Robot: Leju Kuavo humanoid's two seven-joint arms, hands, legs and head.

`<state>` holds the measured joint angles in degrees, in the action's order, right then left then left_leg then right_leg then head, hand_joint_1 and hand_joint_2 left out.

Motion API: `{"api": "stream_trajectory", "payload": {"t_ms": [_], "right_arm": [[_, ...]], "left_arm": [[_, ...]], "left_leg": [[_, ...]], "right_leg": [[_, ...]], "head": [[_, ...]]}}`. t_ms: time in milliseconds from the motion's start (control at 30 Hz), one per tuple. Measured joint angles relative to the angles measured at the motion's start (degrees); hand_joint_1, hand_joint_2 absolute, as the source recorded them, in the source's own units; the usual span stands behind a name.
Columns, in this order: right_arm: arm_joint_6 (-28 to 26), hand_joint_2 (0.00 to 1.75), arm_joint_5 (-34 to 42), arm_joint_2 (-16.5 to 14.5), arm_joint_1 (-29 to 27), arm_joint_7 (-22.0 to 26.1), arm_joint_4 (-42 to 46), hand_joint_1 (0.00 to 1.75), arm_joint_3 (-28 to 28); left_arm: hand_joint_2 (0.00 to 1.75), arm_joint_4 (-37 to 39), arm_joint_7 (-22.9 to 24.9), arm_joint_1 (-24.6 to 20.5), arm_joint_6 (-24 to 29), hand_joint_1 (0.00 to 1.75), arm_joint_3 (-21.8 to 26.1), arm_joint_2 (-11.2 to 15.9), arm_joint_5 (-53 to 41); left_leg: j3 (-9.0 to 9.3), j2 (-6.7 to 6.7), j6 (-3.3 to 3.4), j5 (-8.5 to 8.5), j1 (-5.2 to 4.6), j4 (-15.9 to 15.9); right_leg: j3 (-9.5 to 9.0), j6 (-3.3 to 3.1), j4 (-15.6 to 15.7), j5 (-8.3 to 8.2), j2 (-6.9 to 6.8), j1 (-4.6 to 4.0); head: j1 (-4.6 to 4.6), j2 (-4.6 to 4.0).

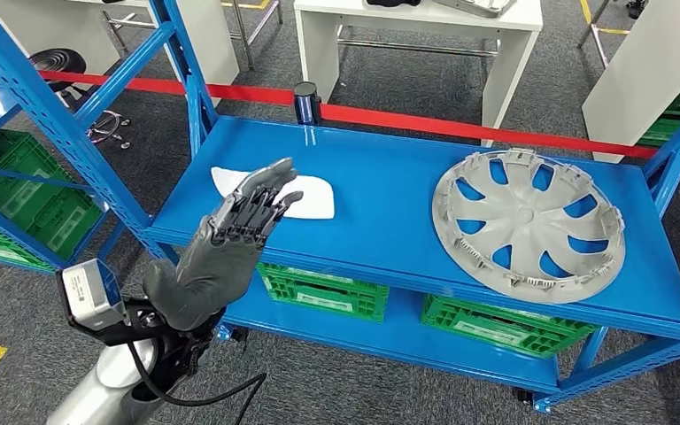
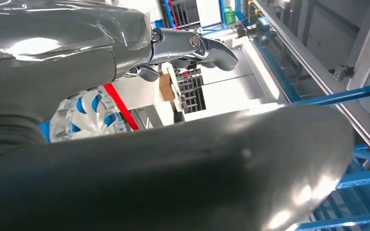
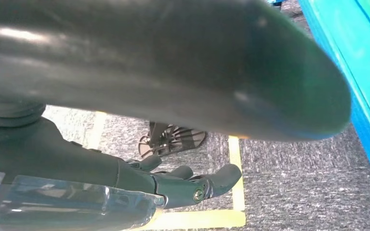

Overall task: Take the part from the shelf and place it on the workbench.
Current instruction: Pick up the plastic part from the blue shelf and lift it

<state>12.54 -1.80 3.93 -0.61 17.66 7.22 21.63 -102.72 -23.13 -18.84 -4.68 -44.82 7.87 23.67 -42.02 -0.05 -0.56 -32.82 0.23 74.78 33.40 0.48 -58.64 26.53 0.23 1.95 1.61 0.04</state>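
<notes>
Grey plastic wheel cover, lying flat on the right half of the blue shelf top, spokes up, blue showing through its openings; untouched, well apart from either hand. Seen again in the left wrist view, pale and partly hidden behind the hand's grey cover.

Left hand raised at the shelf's front left edge, fingers stretched out and slightly apart, holding nothing, hovering in front of a white plastic part that lies flat on the left part of the shelf top. Contact with the plastic part not possible to judge. In the left wrist view, same hand with fingers extended and empty, thick grey thumb across the foreground.

Right hand in the right wrist view above grey carpet with a yellow floor line, fingers loosely curved and apart, nothing between them; a blue shelf edge running alongside.

Green crates on the lower shelf level beneath the top, another crate further right. Red barrier belt strung behind the shelf, white tables beyond it. Small dark cylinder standing at the shelf's back edge.
</notes>
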Motion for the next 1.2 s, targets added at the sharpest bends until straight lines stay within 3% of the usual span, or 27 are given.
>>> {"api": "stream_trajectory", "payload": {"t_ms": [33, 67, 133, 200, 333, 400, 467, 500, 533, 567, 633, 700, 800, 867, 967, 1033, 1067, 1133, 1200], "right_arm": [[-0.01, 0.0, -0.04, 0.0, 0.0, 0.0, -0.07, 0.0, 0.01], [-0.01, 0.0, -0.07, -0.01, 0.01, 0.01, -0.1, 0.0, 0.02], [-0.01, 0.0, -0.1, -0.08, 0.05, 0.04, -0.12, 0.0, 0.03], [-0.06, 0.0, -0.1, -0.23, 0.13, 0.15, -0.14, 0.0, 0.06], [-0.66, 0.0, 0.08, -0.52, 0.24, 0.28, -0.19, 0.0, 0.28], [-1.04, 0.0, 0.25, -0.63, 0.33, 0.31, -0.21, 0.0, 0.57], [-1.25, 0.0, 0.44, -0.66, 0.35, 0.33, -0.28, 0.0, 0.96], [-1.29, 0.0, 0.53, -0.68, 0.34, 0.34, -0.34, 0.0, 1.11], [-1.31, 0.0, 0.62, -0.7, 0.33, 0.36, -0.41, 0.0, 1.27], [-1.32, 0.0, 0.69, -0.73, 0.33, 0.37, -0.47, 0.0, 1.39], [-1.35, 0.0, 0.82, -0.76, 0.38, 0.41, -0.5, 0.0, 1.58], [-1.38, 0.0, 0.92, -0.79, 0.48, 0.49, -0.5, 0.0, 1.69], [-1.41, 0.0, 1.06, -0.94, 0.45, 0.54, -0.57, 0.0, 1.92], [-1.45, 0.0, 1.12, -1.06, 0.42, 0.58, -0.6, 0.0, 2.09], [-1.61, 0.0, 1.18, -1.13, 0.44, 0.82, -0.63, 0.0, 2.47], [-1.81, 0.0, 1.23, -1.14, 0.42, 0.97, -0.67, 0.0, 2.62], [-1.91, 0.0, 1.25, -1.16, 0.43, 1.03, -0.68, 0.0, 2.67], [-2.05, 0.0, 1.27, -1.26, 0.48, 1.16, -0.68, 0.0, 2.76], [-2.07, 0.0, 1.29, -1.52, 0.52, 1.26, -0.69, 0.0, 2.85]], "left_arm": [[0.0, -0.15, -0.05, 0.31, -0.03, 0.0, 0.01, 0.13, -0.1], [0.0, -0.35, -0.08, 0.5, -0.05, 0.0, 0.03, 0.23, -0.18], [0.0, -0.86, -0.12, 0.61, -0.13, 0.0, 0.14, 0.32, -0.34], [0.0, -1.33, -0.15, 0.63, -0.5, 0.0, 0.37, 0.34, -0.66], [0.0, -1.7, -0.15, 0.77, -1.78, 0.0, 0.6, 0.22, -0.98], [0.0, -1.85, -0.08, 0.7, -2.34, 0.0, 0.6, -0.08, -1.05], [0.0, -1.86, 0.02, 0.7, -2.79, 0.0, 0.52, -0.29, -1.21], [0.0, -1.85, 0.07, 0.74, -2.95, 0.0, 0.48, -0.35, -1.31], [0.0, -1.85, 0.1, 0.75, -3.08, 0.0, 0.46, -0.42, -1.39], [0.0, -1.84, 0.13, 0.74, -3.14, 0.0, 0.45, -0.51, -1.45], [0.0, -1.84, 0.18, 0.72, -3.26, 0.0, 0.45, -0.69, -1.49], [0.0, -1.84, 0.25, 0.66, -3.47, 0.0, 0.46, -0.83, -1.51], [0.0, -1.84, 0.31, 0.58, -3.78, 0.0, 0.46, -0.92, -1.56], [0.0, -1.84, 0.31, 0.48, -3.95, 0.0, 0.48, -0.98, -1.56], [0.0, -1.8, 0.3, 0.32, -4.11, 0.0, 0.48, -1.0, -1.56], [0.0, -1.7, 0.31, 0.34, -4.19, 0.0, 0.47, -0.99, -1.56], [0.0, -1.65, 0.31, 0.33, -4.24, 0.0, 0.47, -0.99, -1.56], [0.0, -1.63, 0.3, 0.23, -4.32, 0.0, 0.47, -1.02, -1.56], [0.0, -1.64, 0.28, 0.06, -4.46, 0.0, 0.48, -1.09, -1.56]], "left_leg": [[-0.1, 0.0, 0.03, 0.49, 0.05, 0.2], [0.98, 0.0, 0.15, 1.96, 0.05, -1.95], [5.27, -0.03, 0.67, 5.47, -0.05, -10.2], [7.99, -0.05, 1.12, 6.83, -0.35, -15.61], [8.56, 0.01, 2.11, 7.33, -0.44, -17.13], [8.99, 0.1, 2.7, 7.89, -0.23, -17.87], [8.87, 0.14, 2.9, 7.98, -0.45, -17.91], [8.83, 0.13, 2.93, 7.99, -0.54, -17.9], [8.81, 0.11, 2.95, 7.99, -0.6, -17.88], [8.82, 0.07, 2.94, 7.98, -0.62, -17.83], [8.79, 0.0, 2.74, 7.85, -0.66, -17.53], [8.55, -0.05, 2.3, 7.57, -0.92, -17.05], [8.31, -0.05, 1.64, 7.42, -0.94, -16.82], [7.49, -0.03, 1.01, 6.2, -0.7, -15.07], [2.54, -0.01, 0.03, 1.26, -0.16, -4.66], [-0.02, 0.0, -0.15, 0.26, 0.04, 0.11], [0.32, 0.0, -0.06, 1.38, 0.06, -0.86], [3.88, -0.02, 0.56, 5.34, -0.06, -8.45], [7.18, 0.06, 1.28, 7.38, -0.46, -15.22]], "right_leg": [[-0.02, 0.01, 0.0, 0.0, 0.01, -0.01], [-0.08, 0.02, 0.0, 0.01, 0.05, -0.03], [-0.21, 0.07, 0.01, 0.01, 0.15, -0.09], [-0.11, 0.31, 0.02, -0.02, 0.18, -0.28], [0.42, 1.27, -0.22, 0.12, 0.1, -0.27], [2.49, 1.07, -4.39, 2.23, 0.05, -0.37], [6.14, 0.7, -12.09, 5.32, 0.05, -0.45], [7.51, 0.78, -14.94, 6.16, 0.04, -0.46], [7.91, 1.07, -15.76, 6.13, 0.04, -0.46], [7.11, 1.51, -14.14, 5.22, 0.02, -0.45], [3.21, 2.24, -6.16, 2.23, -0.12, -0.41], [0.38, 1.83, -0.47, 0.36, -0.18, -0.51], [-0.09, 0.6, 0.38, -0.09, -0.09, -0.69], [-0.26, 0.01, 0.49, -0.2, -0.04, -0.43], [-0.4, -0.53, 0.54, -0.12, -0.01, -0.4], [-0.43, -0.61, 0.53, -0.06, 0.0, -0.51], [-0.49, -0.61, 0.53, -0.04, 0.05, -0.56], [-0.69, -0.56, 0.55, 0.0, 0.23, -0.62], [-0.64, -0.36, 0.57, 0.08, 0.36, -0.82]], "head": [[0.0, 0.0], [0.0, 0.0], [-0.01, 0.0], [-0.03, 0.0], [-0.08, 0.0], [-0.19, 0.0], [-0.27, 0.0], [-0.27, 0.0], [-0.27, 0.0], [-0.27, 0.0], [-0.3, 0.0], [-0.26, 0.0], [-0.25, 0.0], [-0.14, 0.0], [0.1, 0.0], [0.1, 0.0], [0.1, 0.0], [0.1, 0.0], [0.08, 0.0]]}}
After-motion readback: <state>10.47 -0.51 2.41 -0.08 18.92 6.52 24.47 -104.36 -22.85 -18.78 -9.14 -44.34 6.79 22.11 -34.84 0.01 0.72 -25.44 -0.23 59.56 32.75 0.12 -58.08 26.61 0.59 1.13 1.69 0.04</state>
